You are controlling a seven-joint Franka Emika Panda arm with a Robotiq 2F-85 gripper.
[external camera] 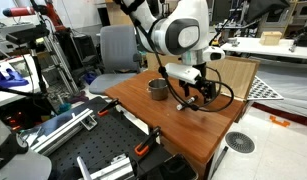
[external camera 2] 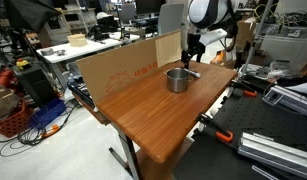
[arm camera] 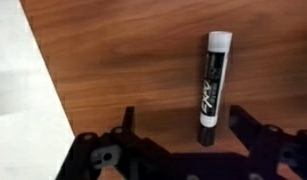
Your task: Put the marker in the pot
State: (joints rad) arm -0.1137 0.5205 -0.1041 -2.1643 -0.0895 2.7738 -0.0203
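Observation:
The marker (arm camera: 213, 85), black with a white cap, lies flat on the wooden table in the wrist view, its dark end between my fingers. My gripper (arm camera: 183, 125) is open and hovers low over it, one finger on each side, not touching. In exterior view 1 the gripper (external camera: 192, 92) (external camera 2: 192, 58) is to the right of, and in exterior view 2 just past, the small grey metal pot (external camera: 156, 90) (external camera 2: 177, 79), which stands upright on the table. The marker shows as a thin stick (external camera 2: 193, 71) beside the pot.
A brown cardboard panel (external camera 2: 118, 68) stands along the table's far edge. The table edge and pale floor (arm camera: 18, 100) lie close to the gripper. A black cable (external camera: 221, 98) loops beside the gripper. Metal rails and clamps (external camera: 103, 160) sit beside the table.

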